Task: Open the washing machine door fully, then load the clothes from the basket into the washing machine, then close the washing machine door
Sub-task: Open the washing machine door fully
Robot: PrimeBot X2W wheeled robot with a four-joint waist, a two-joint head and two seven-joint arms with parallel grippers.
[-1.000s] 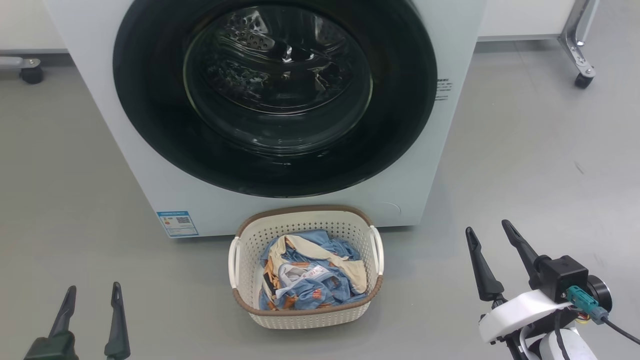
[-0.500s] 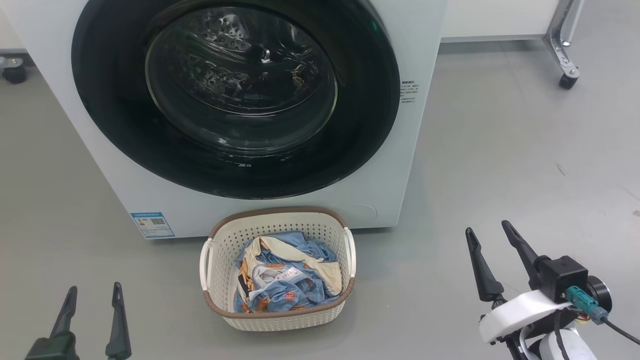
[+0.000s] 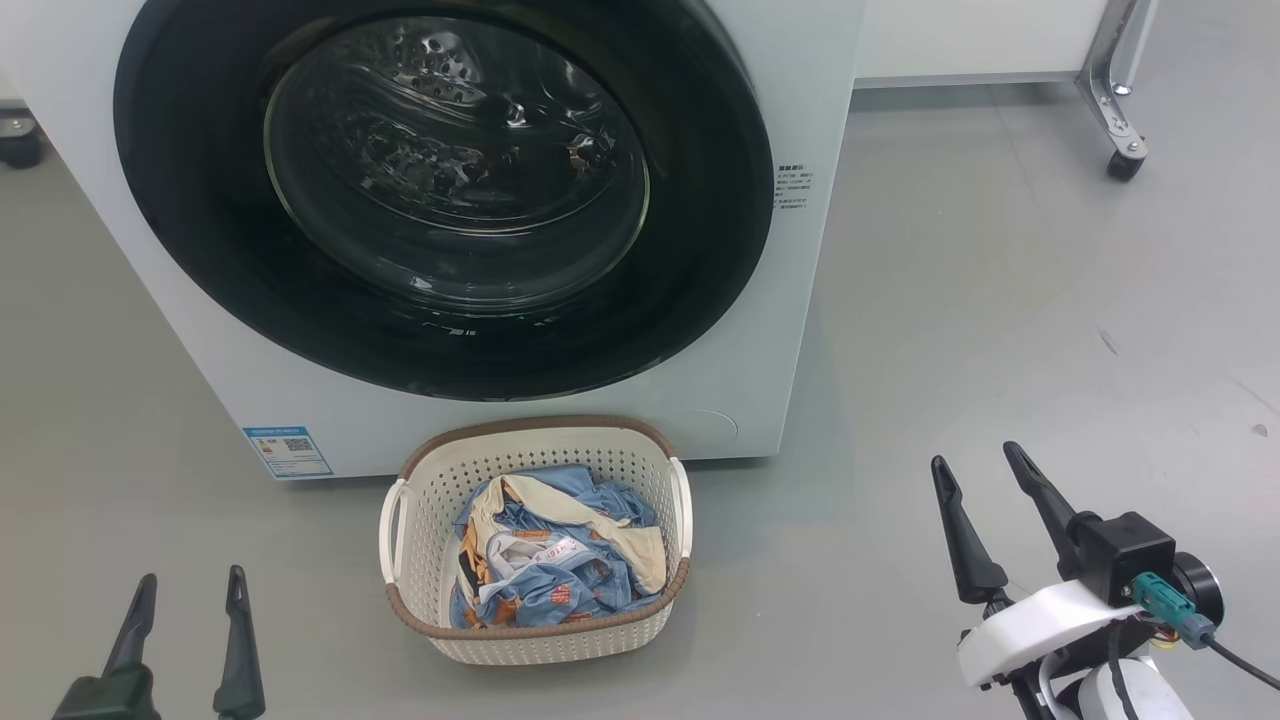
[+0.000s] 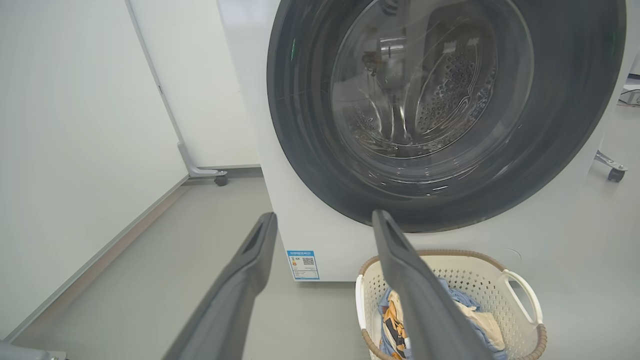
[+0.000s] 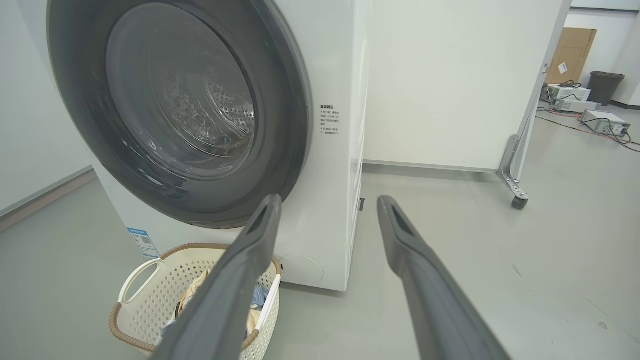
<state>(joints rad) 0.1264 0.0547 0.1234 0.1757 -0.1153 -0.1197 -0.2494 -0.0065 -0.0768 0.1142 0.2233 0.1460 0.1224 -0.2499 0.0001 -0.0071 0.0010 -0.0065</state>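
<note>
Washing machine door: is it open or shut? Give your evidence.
Shut. The washing machine door lies flush against the washing machine front; no gap shows at its rim in the wrist views.

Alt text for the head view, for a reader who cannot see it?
A white washing machine with its round black-rimmed door shut stands behind a cream basket of light-blue clothes on a grey floor. The left end effector and right end effector sit open and empty at the lower corners.

Closed round door (image 4: 440, 100) on white washing machine (image 4: 565, 215); just below, basket (image 4: 492, 280) with blue clothes (image 4: 472, 312); left gripper (image 4: 324, 214) spread wide before them.
</note>
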